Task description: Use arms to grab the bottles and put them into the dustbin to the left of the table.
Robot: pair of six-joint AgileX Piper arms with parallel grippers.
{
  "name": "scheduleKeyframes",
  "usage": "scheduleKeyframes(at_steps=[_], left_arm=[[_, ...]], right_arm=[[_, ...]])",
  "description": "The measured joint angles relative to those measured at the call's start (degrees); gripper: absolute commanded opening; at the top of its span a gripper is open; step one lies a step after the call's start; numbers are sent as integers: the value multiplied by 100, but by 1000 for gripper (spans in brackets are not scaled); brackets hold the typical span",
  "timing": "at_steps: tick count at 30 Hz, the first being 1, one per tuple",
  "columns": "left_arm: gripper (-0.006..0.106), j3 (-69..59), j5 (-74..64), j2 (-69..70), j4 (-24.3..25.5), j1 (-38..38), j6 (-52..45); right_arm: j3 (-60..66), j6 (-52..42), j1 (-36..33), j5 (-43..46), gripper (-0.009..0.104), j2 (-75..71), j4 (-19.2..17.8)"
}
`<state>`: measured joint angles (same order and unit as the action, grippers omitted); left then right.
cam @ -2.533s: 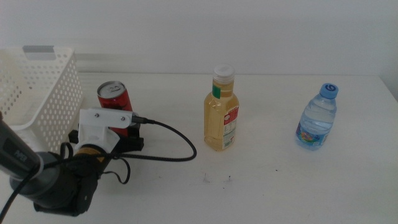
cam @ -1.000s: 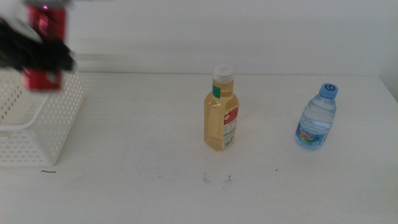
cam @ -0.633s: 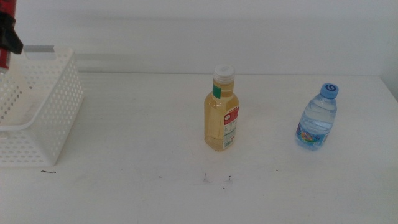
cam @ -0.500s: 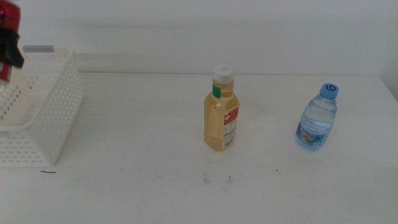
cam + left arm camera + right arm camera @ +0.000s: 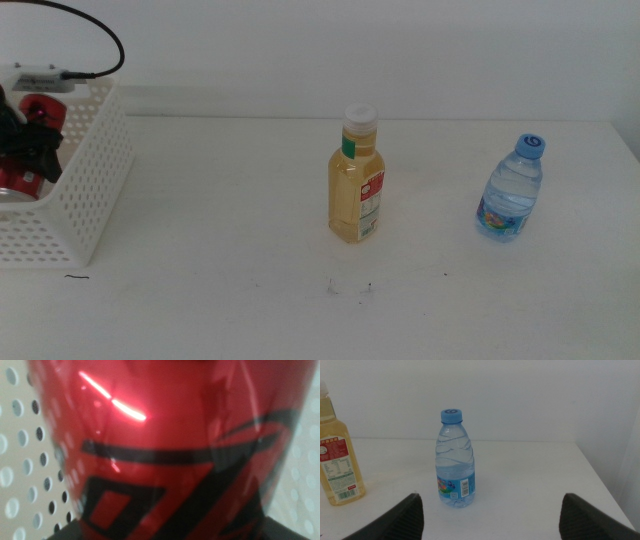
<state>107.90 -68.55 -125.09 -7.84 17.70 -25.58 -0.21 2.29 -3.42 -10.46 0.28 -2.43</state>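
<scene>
**Can's down in the basket, two bottles standing out on the tabletop**

Biggest thing first: the plain white tabletop (image 5: 230, 300) with a few dark specks and a short black mark near its front left. At its left end sits the white rectangular plastic basket with hole-pattern sides (image 5: 85, 190).

The left arm's black two-finger claw (image 5: 25, 150) is down inside that basket, with a black cable looping up above it. It's clamped on the slim red soda can (image 5: 30, 110), which sits low between the basket walls. In the left wrist view the can (image 5: 165, 450) fills nearly the whole picture, red with black graphics, and the perforated wall shows on both sides of it.

The right claw (image 5: 490, 510) is spread wide with nothing in it. It's well above the tabletop, looking at the small bottle, and doesn't show in the middle view.

Near the middle of the tabletop stands the yellow juice bottle with a white cap and red label (image 5: 356, 180), upright. Well apart to its right is the small clear water bottle with a blue cap (image 5: 510, 190), also upright.
</scene>
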Motion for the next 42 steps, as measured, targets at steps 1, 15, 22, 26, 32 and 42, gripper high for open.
scheduleKeyframes(at_steps=[1, 15, 22, 26, 32, 42], left_arm=[[38, 0, 0, -15, 0, 0, 0], [94, 5, -1, 637, -109, -27, 163], [94, -1106, 573, 2413, -228, -698, 404], [94, -2647, 1820, 3862, -296, -1402, 473], [94, -5430, 4131, 5838, -499, -2543, 474], [94, -9612, 8485, 7952, -771, -4477, 521]], right_arm=[[0, 0, 0, 0, 84, 0, 0], [0, 0, 0, 0, 84, 0, 0], [0, 0, 0, 0, 84, 0, 0], [0, 0, 0, 0, 84, 0, 0], [0, 0, 0, 0, 84, 0, 0], [0, 0, 0, 0, 84, 0, 0]])
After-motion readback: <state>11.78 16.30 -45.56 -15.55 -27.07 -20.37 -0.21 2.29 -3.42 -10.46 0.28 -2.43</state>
